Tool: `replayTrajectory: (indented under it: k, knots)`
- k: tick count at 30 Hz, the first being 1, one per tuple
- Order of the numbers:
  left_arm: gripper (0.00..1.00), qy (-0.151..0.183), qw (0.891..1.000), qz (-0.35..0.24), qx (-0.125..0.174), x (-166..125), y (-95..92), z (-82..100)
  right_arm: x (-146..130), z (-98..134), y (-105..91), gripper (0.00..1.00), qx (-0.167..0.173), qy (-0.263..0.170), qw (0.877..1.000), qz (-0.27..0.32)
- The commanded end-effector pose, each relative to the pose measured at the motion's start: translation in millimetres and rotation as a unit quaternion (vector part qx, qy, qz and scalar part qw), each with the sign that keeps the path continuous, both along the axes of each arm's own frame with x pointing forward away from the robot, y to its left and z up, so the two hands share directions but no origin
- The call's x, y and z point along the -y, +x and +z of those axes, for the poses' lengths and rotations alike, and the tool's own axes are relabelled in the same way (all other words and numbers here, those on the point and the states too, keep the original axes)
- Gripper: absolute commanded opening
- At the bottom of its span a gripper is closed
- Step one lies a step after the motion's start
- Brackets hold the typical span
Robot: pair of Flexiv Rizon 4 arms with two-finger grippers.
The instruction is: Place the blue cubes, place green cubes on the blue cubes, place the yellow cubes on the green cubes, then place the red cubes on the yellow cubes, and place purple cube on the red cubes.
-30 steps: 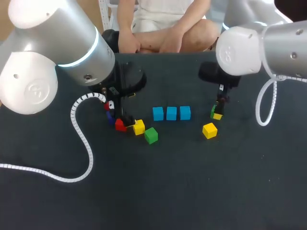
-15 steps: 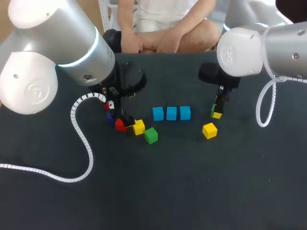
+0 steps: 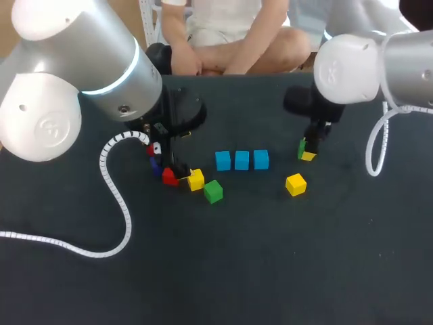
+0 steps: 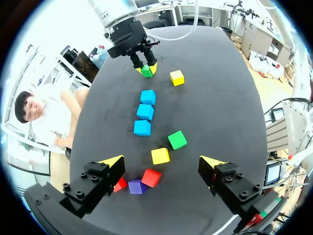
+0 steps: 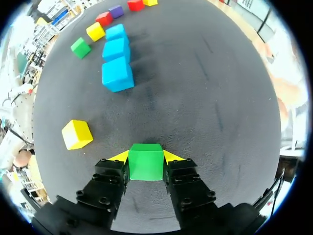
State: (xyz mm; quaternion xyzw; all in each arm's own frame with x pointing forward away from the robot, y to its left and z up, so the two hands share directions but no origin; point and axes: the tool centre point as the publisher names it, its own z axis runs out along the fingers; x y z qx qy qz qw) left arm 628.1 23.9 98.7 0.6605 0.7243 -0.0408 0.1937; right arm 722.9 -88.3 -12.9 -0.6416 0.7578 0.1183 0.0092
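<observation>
Plainly, the green cube (image 5: 145, 161) is clamped between the yellow-tipped fingers of the right gripper (image 5: 146, 156). This is shown best in the right wrist view, where both fingers are pressed against the cube's sides. In the head view only a sliver of green and one yellow tip are seen under the arm. Whether the cube touches the tabletop (image 3: 270, 257) cannot be told.

Ahead of that gripper, a row of three blue cubes (image 3: 242, 160) is laid side by side near the middle of the tabletop. A yellow cube (image 3: 295, 184) is set apart from the row, near the right gripper.

The left gripper (image 4: 162, 161) is largely hidden by its own arm in the head view. In the left wrist view its fingers are seen spread wide apart, with nothing held between them. Under and ahead of it a second yellow cube (image 4: 160, 155) and a second green cube (image 4: 177, 139) are found. A red cube (image 4: 151, 177) and the purple cube (image 4: 137, 186) lie touching each other. Another red cube (image 4: 120, 184) is partly covered by one finger; it is made out clearly in the right wrist view too.
</observation>
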Motion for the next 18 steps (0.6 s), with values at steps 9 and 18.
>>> replayTrajectory:
  k: [9,18]
  knots:
    - [1.0,0.001,1.0,-0.001,-0.002,0.4,1.6,0.1,-0.6,29.8,-16.4,0.0,0.027,0.019,0.998,0.053]
    - [1.0,0.001,1.0,-0.001,-0.002,0.4,1.6,0.1,-10.4,52.0,-27.4,0.0,0.038,0.02,0.997,0.068]
